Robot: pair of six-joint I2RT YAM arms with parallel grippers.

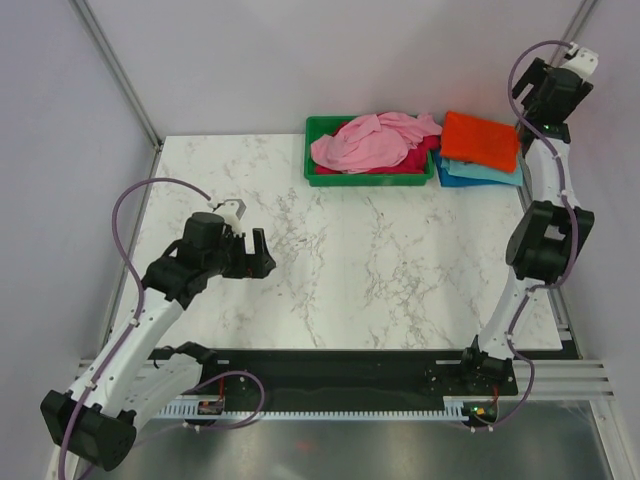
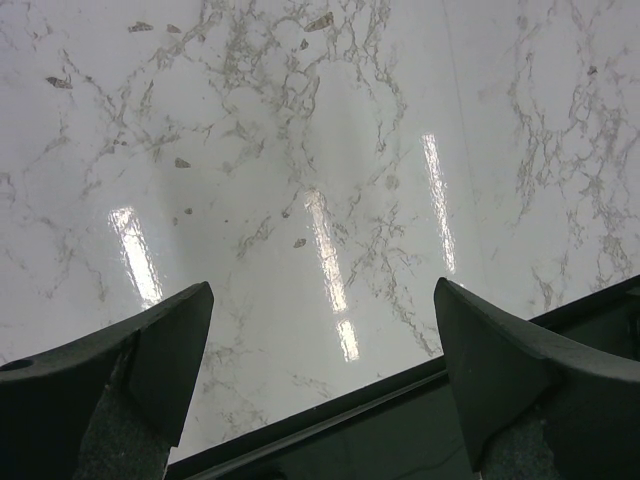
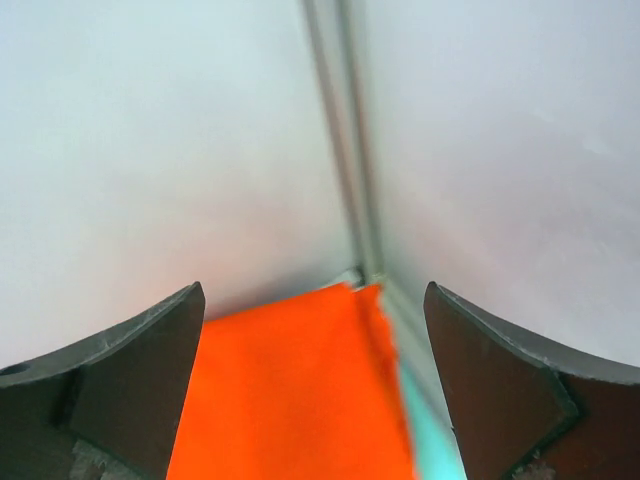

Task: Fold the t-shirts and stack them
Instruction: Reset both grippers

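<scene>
Two limp, light garments, pink t-shirt (image 1: 368, 142) and magenta t-shirt (image 1: 418, 157), lay crumpled in the green tray (image 1: 368, 181) beside the folded orange t-shirt (image 1: 480, 140) at the far edge of the table (image 1: 350, 260), probably best pinched at a hem, as left pincer (image 2: 322, 290) and right pincer (image 3: 312, 290) hung spread, empty.

white marble table (image 1: 330, 270), pale walls (image 1: 330, 60), light streaks glinting.

Magenta t-shirt (image 1: 418, 160) — mostly hidden beneath the pink t-shirt (image 1: 365, 145)

White arm links (image 1: 140, 335), black joints (image 1: 545, 240), purple cables (image 1: 160, 181), black gripper fingers (image 2: 120, 380).
</scene>
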